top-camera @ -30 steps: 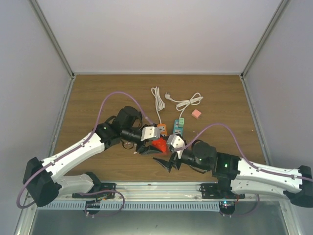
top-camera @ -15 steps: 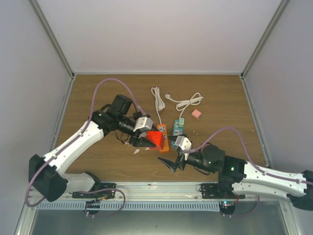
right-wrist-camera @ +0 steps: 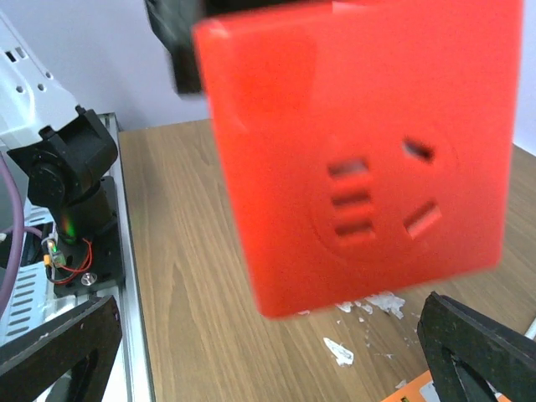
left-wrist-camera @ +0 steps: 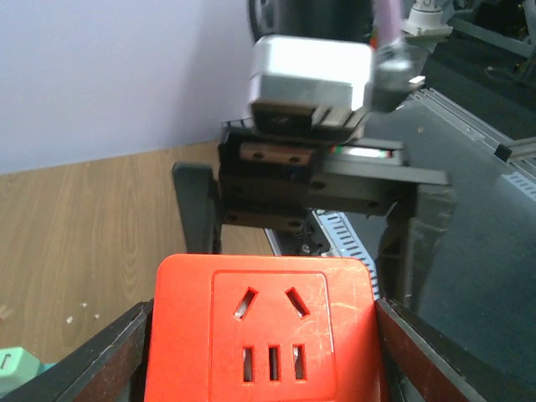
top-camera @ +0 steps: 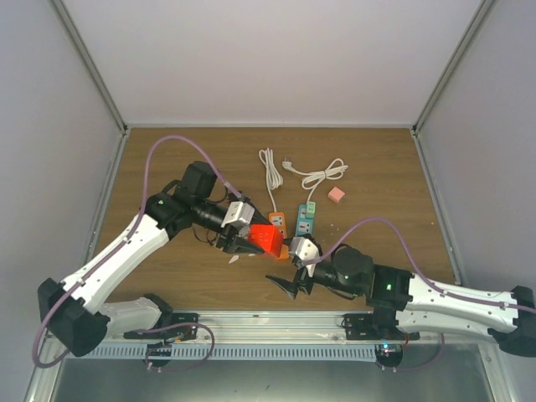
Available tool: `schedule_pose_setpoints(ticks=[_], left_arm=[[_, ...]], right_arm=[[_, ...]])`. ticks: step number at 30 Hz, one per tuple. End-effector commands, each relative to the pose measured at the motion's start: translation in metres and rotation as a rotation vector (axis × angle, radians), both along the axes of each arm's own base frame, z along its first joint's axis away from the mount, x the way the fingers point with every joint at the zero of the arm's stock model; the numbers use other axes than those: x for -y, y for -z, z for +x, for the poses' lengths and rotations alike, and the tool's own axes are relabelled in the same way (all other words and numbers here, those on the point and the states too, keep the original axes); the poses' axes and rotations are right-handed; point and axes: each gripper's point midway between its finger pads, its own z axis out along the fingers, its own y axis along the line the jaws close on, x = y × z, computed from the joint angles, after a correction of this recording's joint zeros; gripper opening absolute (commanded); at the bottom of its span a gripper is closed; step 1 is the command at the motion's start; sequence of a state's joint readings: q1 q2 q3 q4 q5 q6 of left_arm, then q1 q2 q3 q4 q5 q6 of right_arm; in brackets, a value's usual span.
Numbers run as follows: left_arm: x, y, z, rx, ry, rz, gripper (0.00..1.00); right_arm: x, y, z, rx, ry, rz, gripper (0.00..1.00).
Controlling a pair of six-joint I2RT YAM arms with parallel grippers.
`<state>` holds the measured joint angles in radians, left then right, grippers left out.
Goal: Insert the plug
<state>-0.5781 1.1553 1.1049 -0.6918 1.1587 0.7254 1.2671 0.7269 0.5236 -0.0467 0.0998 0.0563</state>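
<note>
TWO ARMS, ONE SOCKET: A red socket block (top-camera: 269,238) is clamped in the left gripper (top-camera: 260,243) and raised off the wooden counter (top-camera: 167,159). Its sides are pressed between the two dark fingers (left-wrist-camera: 92,360), and its face, with two slanted slots and three straight ones, is turned toward the right gripper (top-camera: 291,283). The right gripper, its jaws spread wide and holding nothing, hangs just in front of that face, near it but not touching. In its own wrist view the socket fills the space ahead of its fingers.

The plug (top-camera: 288,164) lies on the counter well beyond both grippers, at the end of a loosely coiled white cord (top-camera: 322,176), with neither gripper on it. A second white cord (top-camera: 269,172) lies just beside it, farther from the right gripper, and runs toward an orange power strip (top-camera: 279,224). That strip sits just past the left gripper's tips and is partly hidden by the red block. A teal power strip (top-camera: 306,216) lies just beside the orange one, on the right gripper's side. A small pink block (top-camera: 336,195) rests beyond the teal strip. White scraps (right-wrist-camera: 368,303) dot the wood beneath the held socket.
</note>
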Motion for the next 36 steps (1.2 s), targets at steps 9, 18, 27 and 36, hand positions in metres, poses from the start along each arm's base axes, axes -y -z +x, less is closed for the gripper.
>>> schedule_pose_setpoints(ticks=[9, 18, 27, 36], left_arm=[[0.016, 0.011, 0.009, -0.015, 0.005, 0.027, 0.04], [0.019, 0.01, 0.0, -0.003, 0.03, 0.021, 0.06], [0.021, 0.01, -0.003, -0.004, 0.044, 0.019, 0.06], [0.022, 0.008, -0.006, 0.002, 0.054, 0.016, 0.08]], right_arm=[[-0.003, -0.033, 0.008, 0.057, 0.031, 0.021, 1.0], [0.022, -0.061, 0.036, 0.117, 0.234, 0.075, 1.0], [0.006, -0.062, 0.016, 0.123, 0.083, 0.045, 0.99], [-0.014, -0.049, 0.001, 0.094, -0.04, -0.005, 0.95]])
